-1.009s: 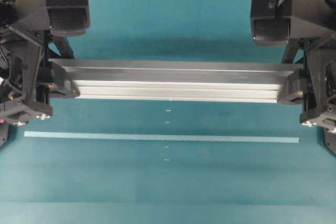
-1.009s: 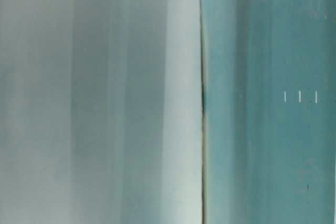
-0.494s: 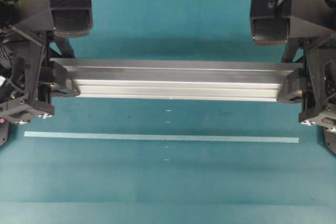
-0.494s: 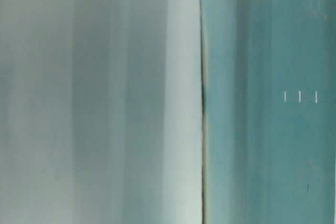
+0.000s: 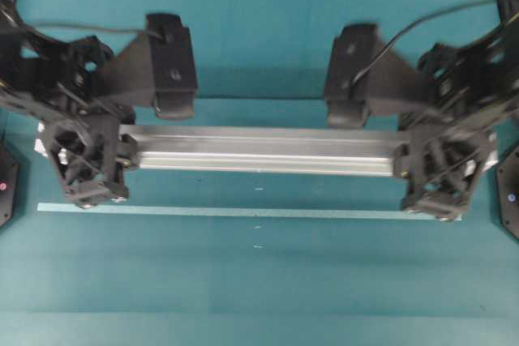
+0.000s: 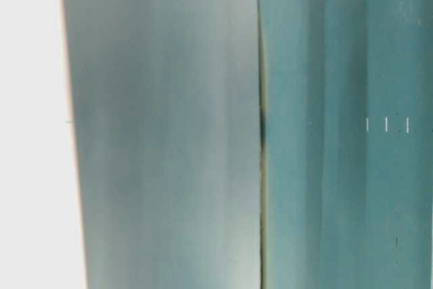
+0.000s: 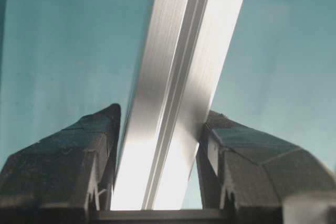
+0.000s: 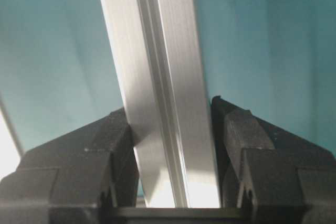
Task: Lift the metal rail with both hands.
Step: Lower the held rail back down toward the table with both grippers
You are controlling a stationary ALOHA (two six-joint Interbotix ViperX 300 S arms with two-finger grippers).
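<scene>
While clamped at both ends — metal rail (image 5: pixel 259 150) spans between | left pincer (image 5: pixel 89 155) gripping rail | right pincer (image 5: pixel 442 166) gripping rail

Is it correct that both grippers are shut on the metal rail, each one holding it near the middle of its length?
Not the middle. In the overhead view the left gripper and the right gripper are shut on the metal rail near its two ends.

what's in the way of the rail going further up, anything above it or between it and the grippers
Nothing visible. The left gripper and right gripper each clamp the metal rail directly, fingers against its sides with nothing between. In the overhead view no object lies over the rail; the pale tape strip sits apart on the table.
</scene>
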